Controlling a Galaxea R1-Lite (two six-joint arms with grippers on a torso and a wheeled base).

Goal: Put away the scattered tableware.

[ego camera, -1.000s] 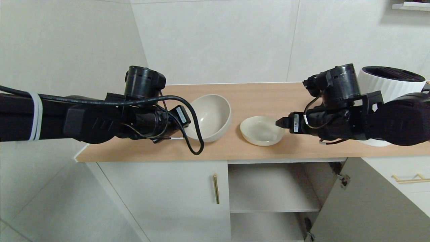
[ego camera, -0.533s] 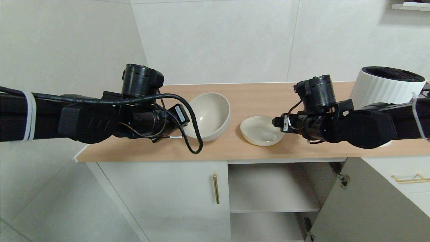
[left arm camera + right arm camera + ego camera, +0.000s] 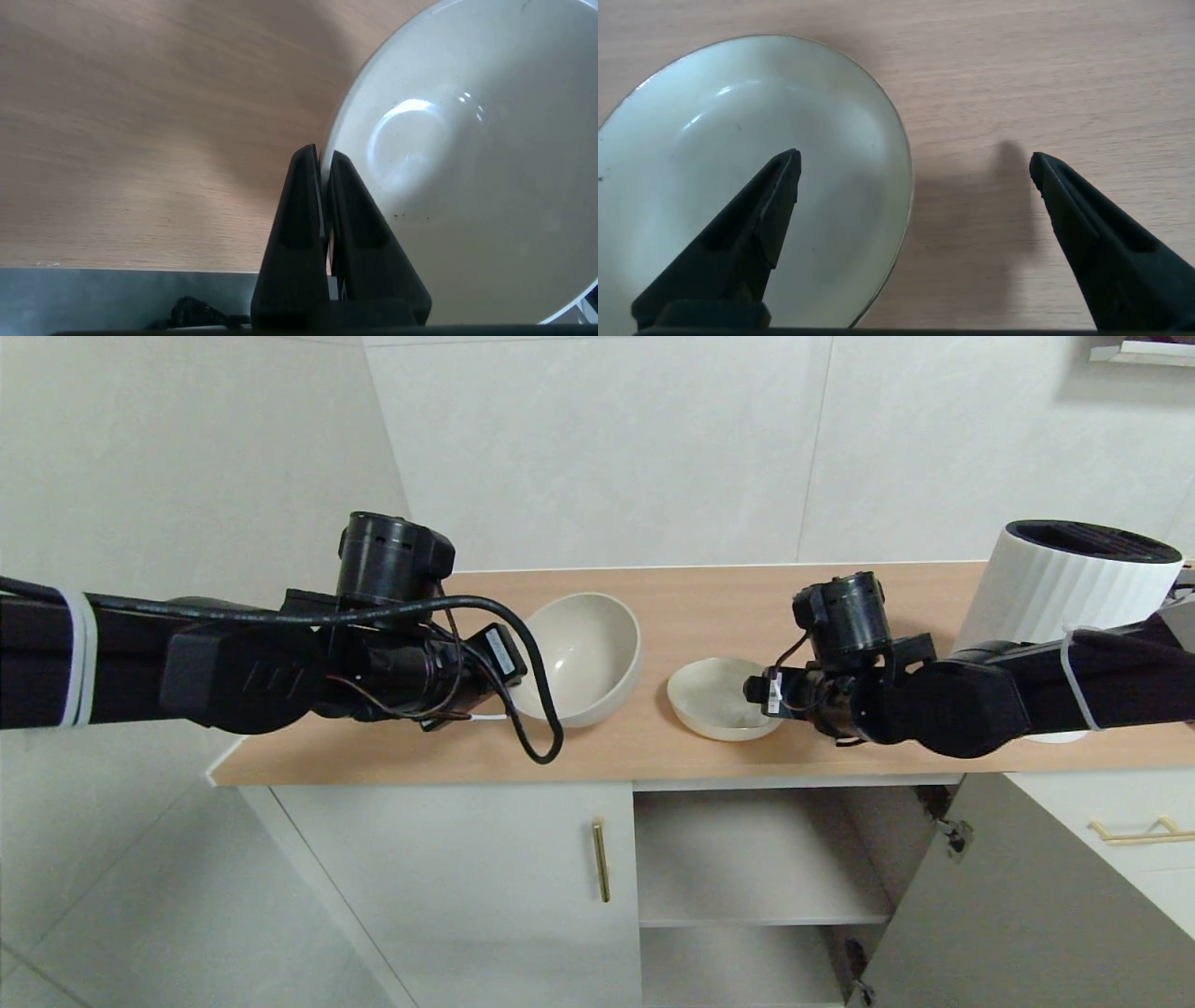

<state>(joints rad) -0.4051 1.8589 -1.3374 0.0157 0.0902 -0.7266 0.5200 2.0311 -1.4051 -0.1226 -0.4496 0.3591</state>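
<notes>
The big bowl (image 3: 583,658) is pinched at its rim by the left gripper (image 3: 323,187), tilted on the counter (image 3: 709,607). The right gripper (image 3: 913,161), wide open and empty, has been brought in over the small bowl (image 3: 719,700)'s edge, so a grab looks next.

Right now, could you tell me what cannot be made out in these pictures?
Head view: where the left gripper clamps the large bowl's rim, hidden behind its wrist and cables.
Head view: the small dish's right rim, covered by the right gripper.
Head view: the white ribbed container's base, behind the right arm.
Right wrist view: whether the open fingers touch the dish.
</notes>
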